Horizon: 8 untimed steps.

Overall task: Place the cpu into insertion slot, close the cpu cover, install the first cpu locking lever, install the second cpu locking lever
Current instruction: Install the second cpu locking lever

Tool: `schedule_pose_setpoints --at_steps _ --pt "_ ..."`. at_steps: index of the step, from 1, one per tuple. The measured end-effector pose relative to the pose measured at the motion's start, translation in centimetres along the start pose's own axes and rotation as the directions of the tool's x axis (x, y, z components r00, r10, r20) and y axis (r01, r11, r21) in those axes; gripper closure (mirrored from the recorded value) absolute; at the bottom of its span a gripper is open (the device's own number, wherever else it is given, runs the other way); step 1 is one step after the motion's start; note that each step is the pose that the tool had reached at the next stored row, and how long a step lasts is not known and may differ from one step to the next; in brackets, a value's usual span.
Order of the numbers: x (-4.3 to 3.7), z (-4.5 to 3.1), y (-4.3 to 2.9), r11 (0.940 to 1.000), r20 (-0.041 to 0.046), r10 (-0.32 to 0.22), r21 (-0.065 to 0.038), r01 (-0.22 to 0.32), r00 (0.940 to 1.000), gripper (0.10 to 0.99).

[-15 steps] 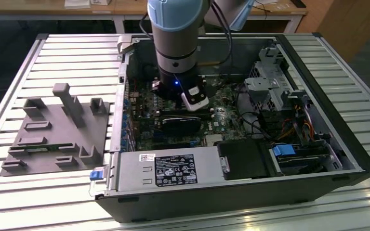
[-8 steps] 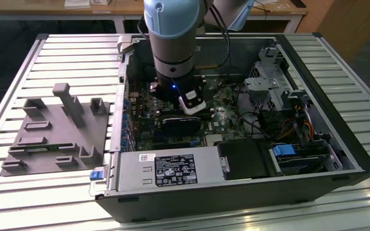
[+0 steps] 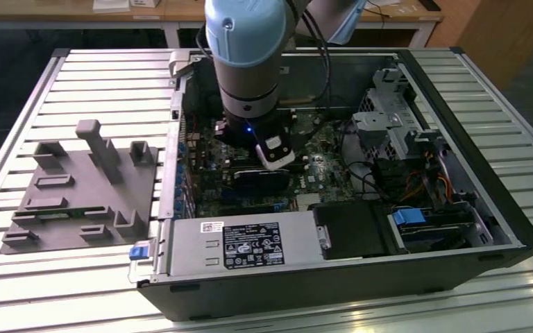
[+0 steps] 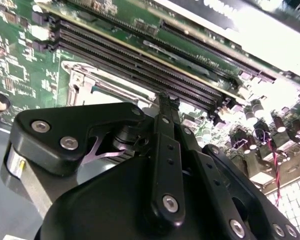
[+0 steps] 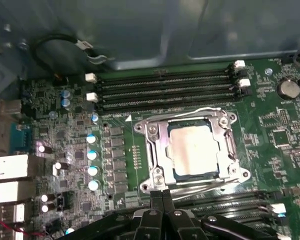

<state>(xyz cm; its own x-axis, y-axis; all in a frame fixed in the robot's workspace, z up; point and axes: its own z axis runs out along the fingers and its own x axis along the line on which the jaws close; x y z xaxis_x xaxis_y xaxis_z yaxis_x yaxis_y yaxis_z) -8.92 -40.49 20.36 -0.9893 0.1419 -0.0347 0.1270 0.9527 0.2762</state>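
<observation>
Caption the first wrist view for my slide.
Shut gripper poised at the edge of the insertion slot, with the cpu seated and the cpu cover closed over it.

Cpu (image 5: 192,149) dull metal; cpu cover (image 5: 157,150) shiny metal.

The arm (image 3: 248,55) stands nearly upright, its wrist pointing straight down. The black end effector (image 5: 162,196) hangs below it with both fingers (image 4: 168,107) pressed together (no gap between the tips in either wrist view), holding nothing.
</observation>
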Motion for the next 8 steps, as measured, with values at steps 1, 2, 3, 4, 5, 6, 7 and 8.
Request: schedule_pose_setpoints --at_steps 1,2,3,4,5,6,7,8 --pt "0.13 0.04 -0.03 1.0 -0.0007 0.001 -0.006 -0.001 1.0 0.984" --pt "0.25 0.09 -0.07 1.0 -0.0012 0.001 -0.01 -0.001 1.0 0.984" --pt "0.36 0.14 -0.1 0.9999 -0.0016 0.001 -0.013 -0.001 1.0 0.984" --pt "0.44 0.2 -0.14 0.9999 -0.002 0.001 -0.015 -0.001 1.0 0.984" --pt "0.51 0.26 -0.17 0.9998 -0.0022 0.001 -0.018 -0.001 1.0 0.984" --pt "0.58 0.31 -0.2 0.9998 -0.0027 0.002 -0.021 -0.002 1.0 0.984" --pt "0.64 0.37 -0.23 0.9997 -0.0032 0.002 -0.025 -0.002 1.0 0.984" --pt "0.7 0.42 -0.25 0.9996 -0.0037 0.002 -0.029 -0.002 1.0 0.984"
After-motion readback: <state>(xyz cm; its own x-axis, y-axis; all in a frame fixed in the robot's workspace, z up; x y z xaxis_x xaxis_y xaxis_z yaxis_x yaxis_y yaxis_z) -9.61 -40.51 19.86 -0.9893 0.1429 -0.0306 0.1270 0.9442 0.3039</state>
